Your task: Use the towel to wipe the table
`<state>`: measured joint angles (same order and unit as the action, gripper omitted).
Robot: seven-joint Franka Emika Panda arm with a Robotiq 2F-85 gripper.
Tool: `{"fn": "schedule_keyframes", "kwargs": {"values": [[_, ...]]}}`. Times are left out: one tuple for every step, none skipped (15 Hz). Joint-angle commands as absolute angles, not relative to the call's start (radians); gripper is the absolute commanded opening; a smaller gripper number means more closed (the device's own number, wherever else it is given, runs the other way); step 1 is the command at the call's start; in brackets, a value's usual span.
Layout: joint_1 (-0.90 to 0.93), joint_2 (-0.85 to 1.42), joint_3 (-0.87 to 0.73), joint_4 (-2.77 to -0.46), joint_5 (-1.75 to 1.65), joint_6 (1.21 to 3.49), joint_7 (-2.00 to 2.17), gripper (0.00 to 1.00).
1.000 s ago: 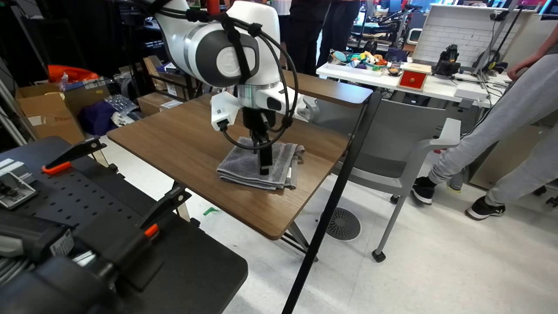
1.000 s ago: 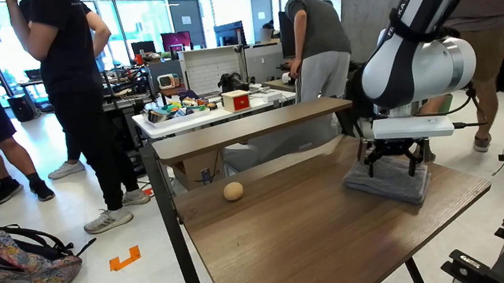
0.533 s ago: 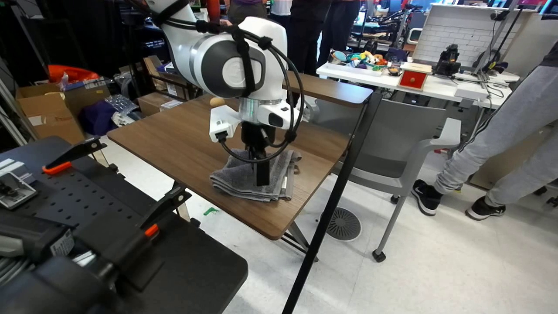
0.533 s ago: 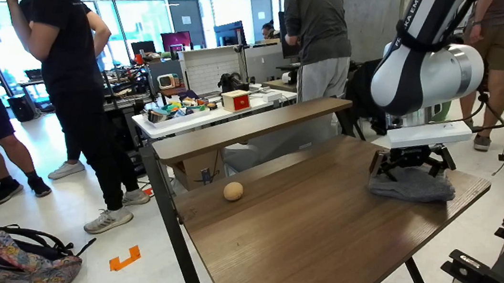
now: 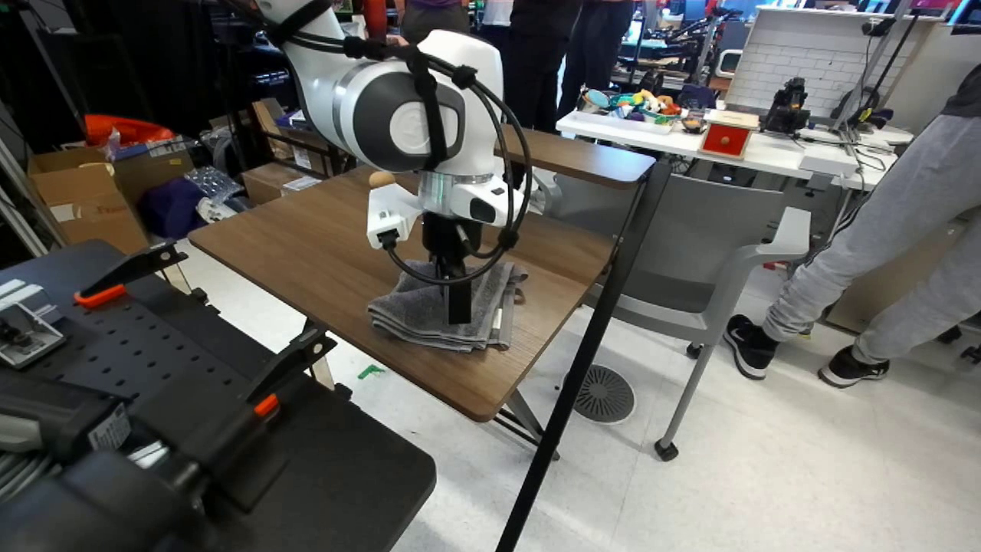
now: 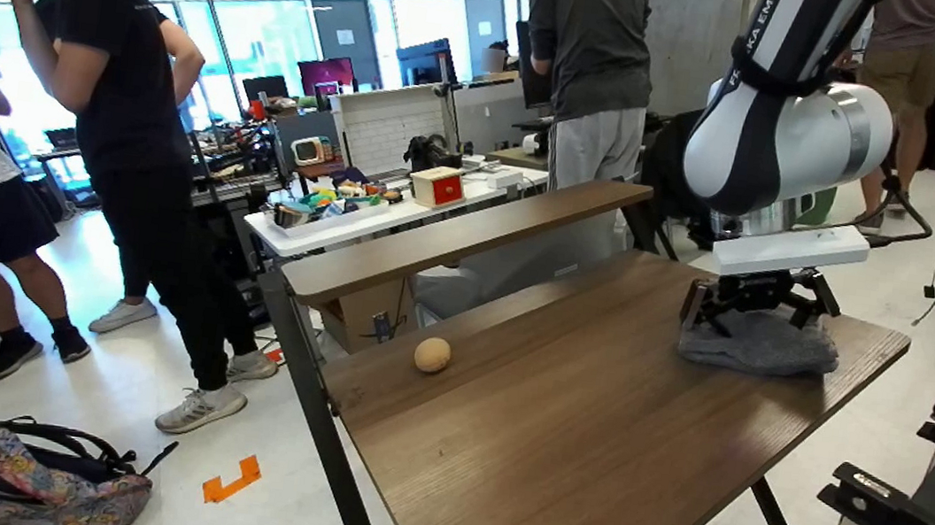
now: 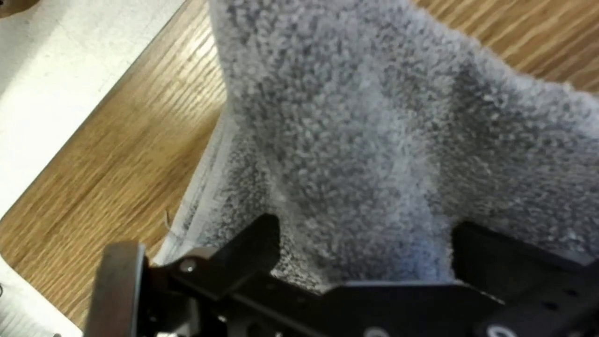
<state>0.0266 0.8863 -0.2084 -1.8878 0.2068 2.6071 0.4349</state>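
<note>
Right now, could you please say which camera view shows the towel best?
The wrist view: the towel fills much of it, close enough to show its pile, though cropped. Both exterior views show it smaller, on the table, partly hidden by the gripper.

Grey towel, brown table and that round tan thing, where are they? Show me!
Grey towel [image 7: 346, 145], wrist view: its rumpled middle.
Brown table [image 6: 571, 436], in an exterior view: bare wood-grain top.
Round tan thing [image 6: 432, 355], in an exterior view: its near side.
</note>
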Motion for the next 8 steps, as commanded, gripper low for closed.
{"fn": "schedule_keyframes", "kwargs": {"values": [[0.033,0.933,-0.147,-1.852,0.221,2.608,0.453,1.00],[0.042,0.940,-0.134,-1.844,0.223,2.604,0.460,1.00],[0.050,0.946,-0.114,-1.836,0.228,2.597,0.468,1.00],[0.057,0.954,-0.097,-1.828,0.233,2.599,0.475,1.00],[0.070,0.962,-0.084,-1.823,0.233,2.599,0.485,1.00],[0.079,0.968,-0.070,-1.819,0.233,2.597,0.490,1.00],[0.088,0.973,-0.060,-1.815,0.234,2.598,0.497,1.00],[0.096,0.981,-0.051,-1.809,0.235,2.599,0.501,1.00]]}}
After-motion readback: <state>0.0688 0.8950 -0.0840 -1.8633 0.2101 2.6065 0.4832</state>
